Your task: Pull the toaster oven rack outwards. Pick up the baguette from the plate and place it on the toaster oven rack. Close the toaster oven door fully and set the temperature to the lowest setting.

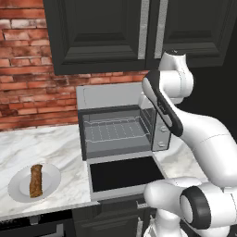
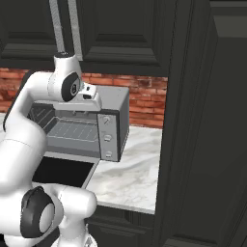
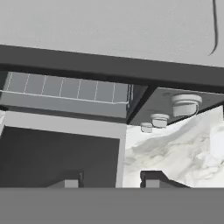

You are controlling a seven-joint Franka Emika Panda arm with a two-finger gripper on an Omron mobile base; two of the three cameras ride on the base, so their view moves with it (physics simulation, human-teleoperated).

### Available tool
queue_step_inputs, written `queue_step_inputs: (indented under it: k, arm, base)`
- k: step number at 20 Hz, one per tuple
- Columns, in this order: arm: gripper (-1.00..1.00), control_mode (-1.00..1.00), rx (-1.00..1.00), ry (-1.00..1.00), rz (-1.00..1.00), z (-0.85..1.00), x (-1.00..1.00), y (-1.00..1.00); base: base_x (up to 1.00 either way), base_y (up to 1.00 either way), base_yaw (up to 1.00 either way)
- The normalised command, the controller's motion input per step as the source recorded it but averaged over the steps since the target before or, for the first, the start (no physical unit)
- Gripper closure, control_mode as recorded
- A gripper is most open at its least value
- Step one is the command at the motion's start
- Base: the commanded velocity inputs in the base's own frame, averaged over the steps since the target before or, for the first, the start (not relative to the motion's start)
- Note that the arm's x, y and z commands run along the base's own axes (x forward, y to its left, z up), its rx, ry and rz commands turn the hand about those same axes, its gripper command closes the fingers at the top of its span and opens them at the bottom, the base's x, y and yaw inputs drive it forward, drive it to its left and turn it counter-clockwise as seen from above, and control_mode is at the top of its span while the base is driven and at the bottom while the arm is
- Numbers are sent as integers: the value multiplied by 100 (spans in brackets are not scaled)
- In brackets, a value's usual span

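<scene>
From the left base view, the boxy grey metal toaster oven (image 1: 118, 122) sits open on the white marbled stone counter (image 1: 44, 146), its grey-framed door with the dark glass pane (image 1: 125, 173) folded down flat toward the robot, so the cavity is free to reach into. The thin silver wire rack (image 1: 115, 131) lies inside, seemingly not drawn out yet. Well off to the hand's left, the short brown crusty baguette (image 1: 35, 180) rests on the round white plate (image 1: 21, 190), waiting its turn.

From the right base view, the arm's wrist hangs above the oven's front, just beside the panel of three small round knobs (image 2: 107, 137). Red brick wall (image 2: 142, 99) and dark cabinets frame the counter.

In the hand view, the gripper (image 3: 111, 181) looks down past the oven's top edge; its dark fingertips (image 3: 151, 178) stand wide apart with nothing between them. The rack lies ahead, the knobs to one side.
</scene>
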Motion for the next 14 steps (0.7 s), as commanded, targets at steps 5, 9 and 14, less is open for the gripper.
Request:
queue_step_inputs:
  k: [5, 9, 14]
  arm:
    - [-100, -100, 1, -4, -2, -13, -32, 14]
    - [-100, -100, 0, -9, -25, -74, -2, 100]
    - [-100, -100, 4, -20, -15, -57, -1, 58]
  base:
    - [0, 0, 0]
    - [0, 0, 0]
    - [0, 0, 0]
